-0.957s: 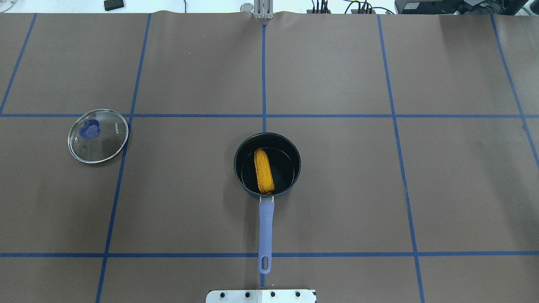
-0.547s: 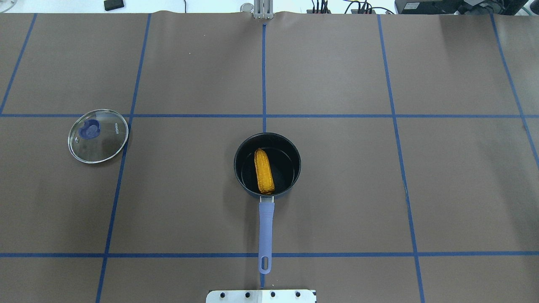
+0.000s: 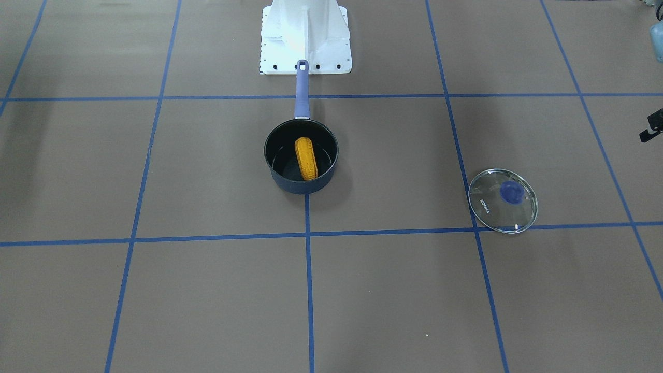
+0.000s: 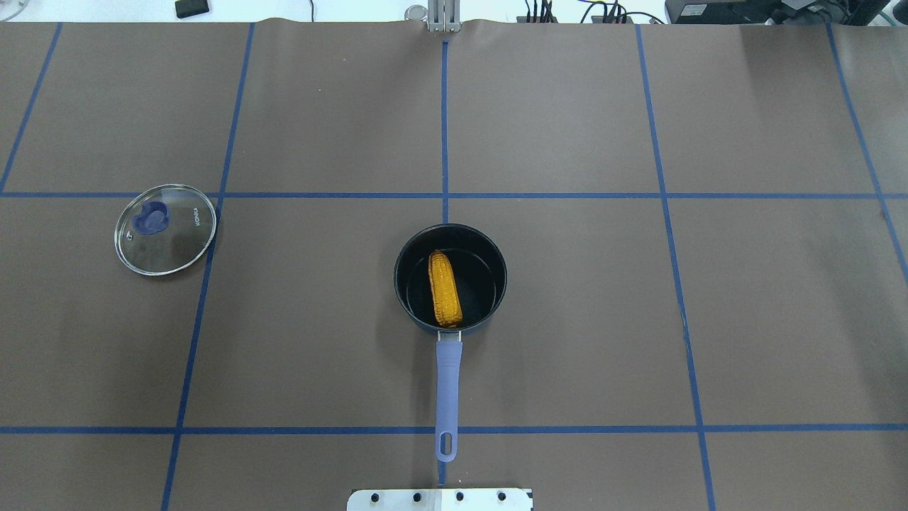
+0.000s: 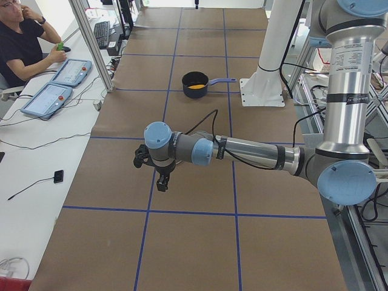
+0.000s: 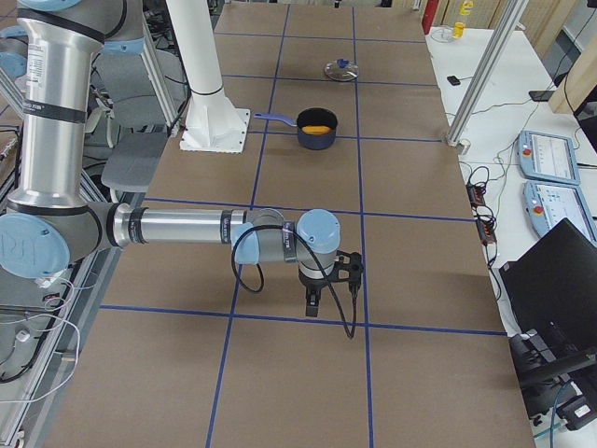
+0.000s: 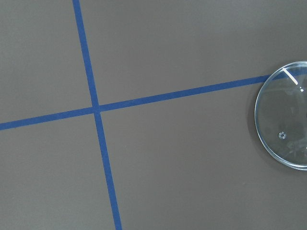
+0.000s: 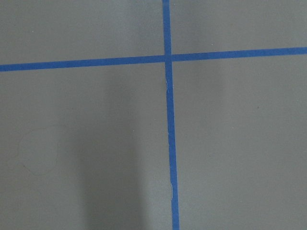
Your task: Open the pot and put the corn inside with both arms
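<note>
- Left claw (image 5: 162, 183): hangs, pointing down, high over bare tabletop (image 4: 638, 319), well apart from the pot. It is seen only from the side, so whether it is wide or narrow cannot be told. Its wrist camera catches just the lid's rim, which places it near the lid.
- Lid (image 4: 164, 228): lies flat, blue knob (image 4: 151, 218) up, far to the left of the pot. Parking it there probably keeps the pot's mouth free and the lid within the left arm's reach.
- Pot (image 4: 489, 280): stands upright and uncovered on the centre line, with its handle (image 4: 447, 383) pointing straight toward the robot's base.
- Corn (image 4: 445, 287): rests inside the pot, lengthwise along the handle's axis. It lies flat on the pot's bottom and nearly spans the pot.
- Right claw (image 6: 312, 303): points down over bare tabletop, well apart from everything. Its opening cannot be told either.
- Judgement: both steps appear done.
</note>
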